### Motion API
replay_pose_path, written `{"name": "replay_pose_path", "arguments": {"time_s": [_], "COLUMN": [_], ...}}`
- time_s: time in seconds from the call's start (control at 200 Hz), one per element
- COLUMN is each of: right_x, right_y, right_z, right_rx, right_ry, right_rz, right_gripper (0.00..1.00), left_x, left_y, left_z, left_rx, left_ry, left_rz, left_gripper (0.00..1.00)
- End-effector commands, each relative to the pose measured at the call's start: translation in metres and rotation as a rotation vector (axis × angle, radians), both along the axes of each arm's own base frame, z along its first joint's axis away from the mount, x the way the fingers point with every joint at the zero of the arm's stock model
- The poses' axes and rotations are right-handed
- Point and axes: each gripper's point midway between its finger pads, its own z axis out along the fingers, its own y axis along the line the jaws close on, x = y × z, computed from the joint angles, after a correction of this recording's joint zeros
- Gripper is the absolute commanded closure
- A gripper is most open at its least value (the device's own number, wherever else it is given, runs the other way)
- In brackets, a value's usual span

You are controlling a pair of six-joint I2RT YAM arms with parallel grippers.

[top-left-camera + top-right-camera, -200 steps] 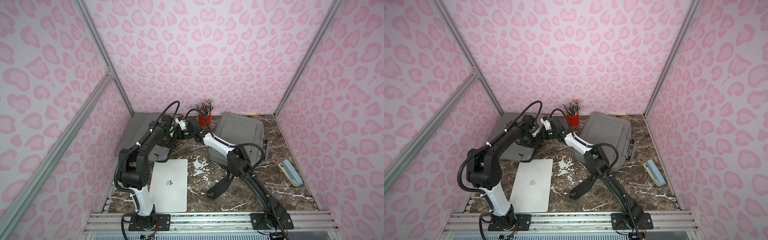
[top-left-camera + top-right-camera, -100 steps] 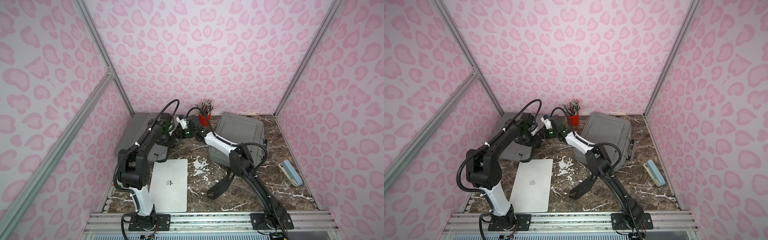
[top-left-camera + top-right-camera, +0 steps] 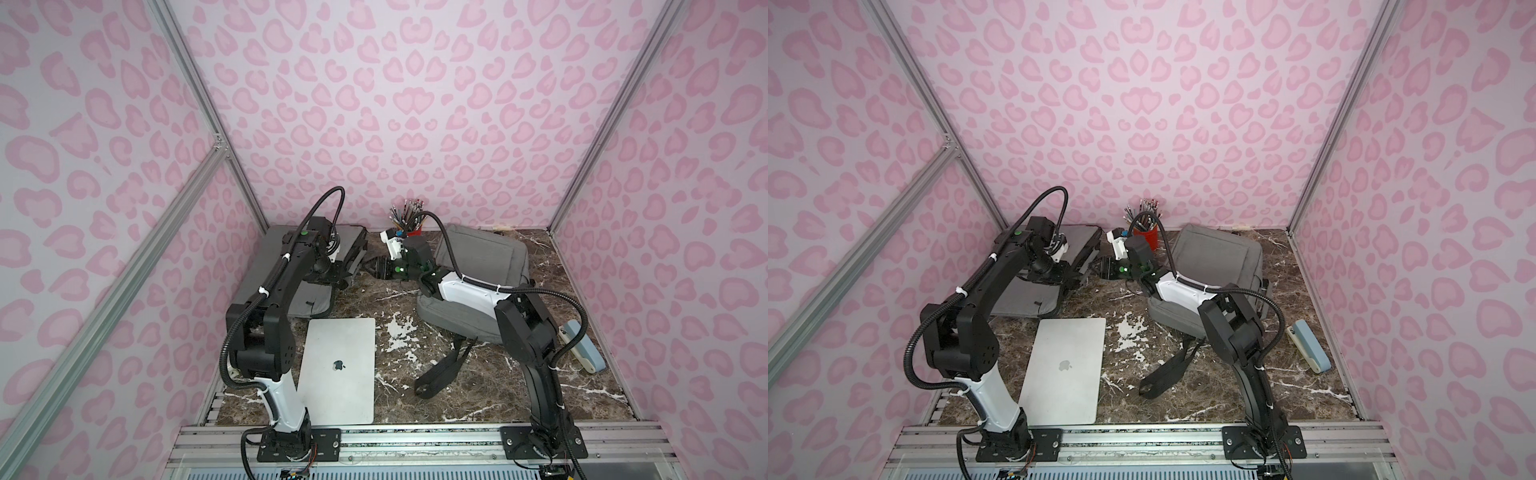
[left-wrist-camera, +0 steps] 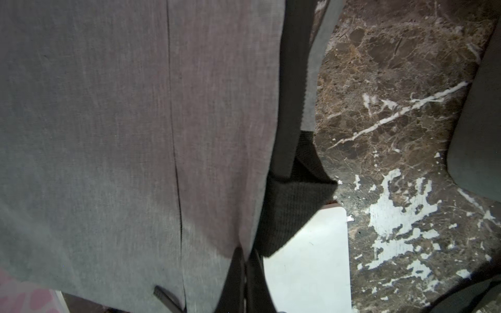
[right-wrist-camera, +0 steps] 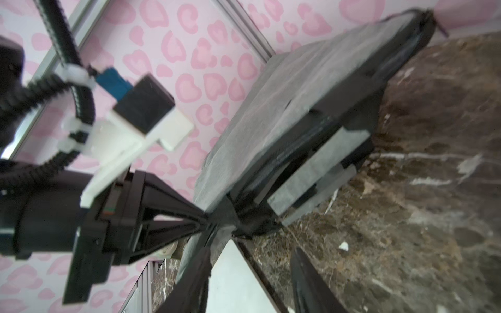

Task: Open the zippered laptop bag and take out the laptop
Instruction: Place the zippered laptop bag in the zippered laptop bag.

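Note:
The grey laptop bag [image 3: 301, 301] lies at the back left, its top flap [image 5: 271, 113] lifted so the dark inside shows. My left gripper [image 3: 345, 279] is shut on the flap's edge, the fingers [image 4: 235, 273] pinching grey fabric [image 4: 108, 135]. My right gripper [image 3: 372, 266] hangs open just right of the bag's corner, nothing between its fingers [image 5: 195, 279]. The silver laptop [image 3: 338, 370] lies closed and flat on the marble table in front of the bag, outside it, and shows in both top views [image 3: 1065, 370].
A grey backpack [image 3: 482, 257] lies at the back right under my right arm, its black strap [image 3: 440, 370] trailing forward. A red pencil cup [image 3: 1148, 239] stands at the back wall. A blue block [image 3: 586, 345] rests by the right wall.
My left gripper has closed on the bag's flap edge. My right gripper has opened, letting go near the bag's corner. The laptop has not moved.

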Motion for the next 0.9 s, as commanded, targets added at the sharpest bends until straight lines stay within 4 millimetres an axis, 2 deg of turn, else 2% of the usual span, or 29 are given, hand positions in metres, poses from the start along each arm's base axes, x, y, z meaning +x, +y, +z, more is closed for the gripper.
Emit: {"name": "replay_pose_path", "arguments": {"time_s": [0.0,0.085,0.19,0.415,0.475,0.49,0.545,0.895], "right_x": [-0.014,-0.023,-0.024,-0.002,0.002,0.003,0.005,0.001], "right_y": [0.008,0.013,0.020,0.027,0.029,0.031,0.032,0.023], "right_z": [-0.003,-0.013,-0.017,-0.036,-0.031,-0.042,-0.046,-0.051], "right_rx": [0.060,0.081,0.129,0.166,0.174,0.162,0.161,0.140], "right_ry": [0.030,0.062,0.091,0.157,0.152,0.166,0.170,0.165], "right_rz": [0.030,0.036,0.043,-0.002,-0.005,-0.006,-0.006,-0.013], "right_gripper": [0.51,0.52,0.52,0.49,0.49,0.49,0.49,0.49], "left_x": [-0.003,-0.005,-0.007,-0.012,-0.012,-0.012,-0.010,0.002], "left_y": [-0.007,-0.008,-0.010,-0.009,-0.007,-0.006,-0.005,-0.006], "left_z": [0.001,-0.008,-0.016,-0.031,-0.037,-0.038,-0.044,-0.054], "left_rx": [-0.038,-0.047,-0.067,-0.066,-0.053,-0.049,-0.039,0.009], "left_ry": [0.006,0.026,0.036,0.076,0.086,0.088,0.096,0.107], "left_rz": [-0.020,-0.017,-0.009,-0.003,-0.001,0.000,0.000,-0.015], "left_gripper": [0.98,0.98,0.96,0.92,0.91,0.90,0.89,0.85]}}
